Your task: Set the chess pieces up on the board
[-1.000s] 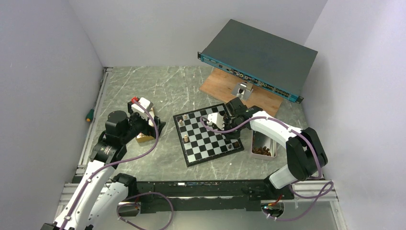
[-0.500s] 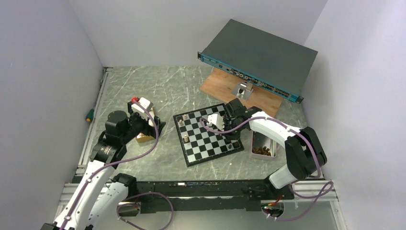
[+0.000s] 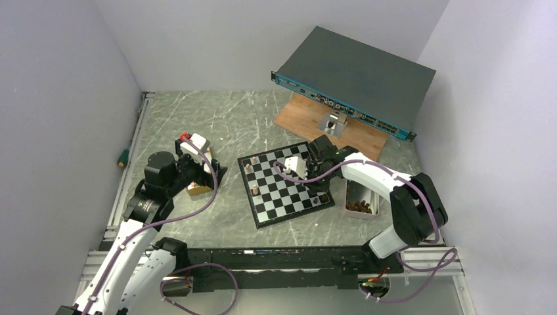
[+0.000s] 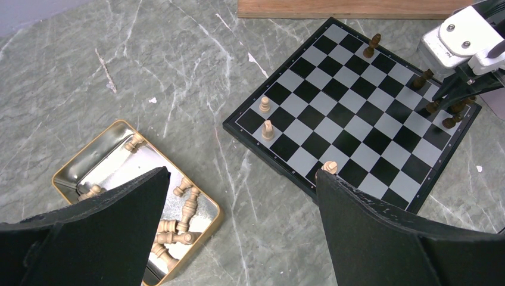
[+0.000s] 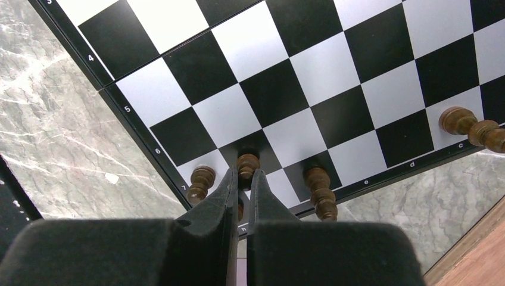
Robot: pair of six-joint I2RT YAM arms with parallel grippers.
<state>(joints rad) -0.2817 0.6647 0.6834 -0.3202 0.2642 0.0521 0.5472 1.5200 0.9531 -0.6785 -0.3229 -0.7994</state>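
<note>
Little change over the last sec — right pincer (image 5: 244, 179) stays pinched shut on a dark piece (image 5: 247, 164), standing in the second row from the edge of the board (image 5: 280, 95) btw dark neighbours (image 5: 318, 185). Placement looks nearly done; release next. Left pincer (image 4: 241, 179) gapes wide, empty, above the tin (image 4: 77, 165) of light pieces (image 4: 178, 223).

- Only the lower part of the dark piece (image 5: 248, 162) showed at the tips of the right end effector (image 5: 245, 174). The fingers (image 5: 223, 205) covered the rest of it.
- A second dark piece (image 5: 473, 127) was cut off by the right wrist view's right edge.
- The left end effector (image 4: 240, 176) hid part of the gold tin (image 4: 89, 161) and some of its light pieces (image 4: 178, 221).
- From above, the pieces on the board (image 3: 276, 197) were too small to tell their kinds.
- The right arm (image 3: 371, 174) covered the far end of the tray (image 3: 348, 209).
</note>
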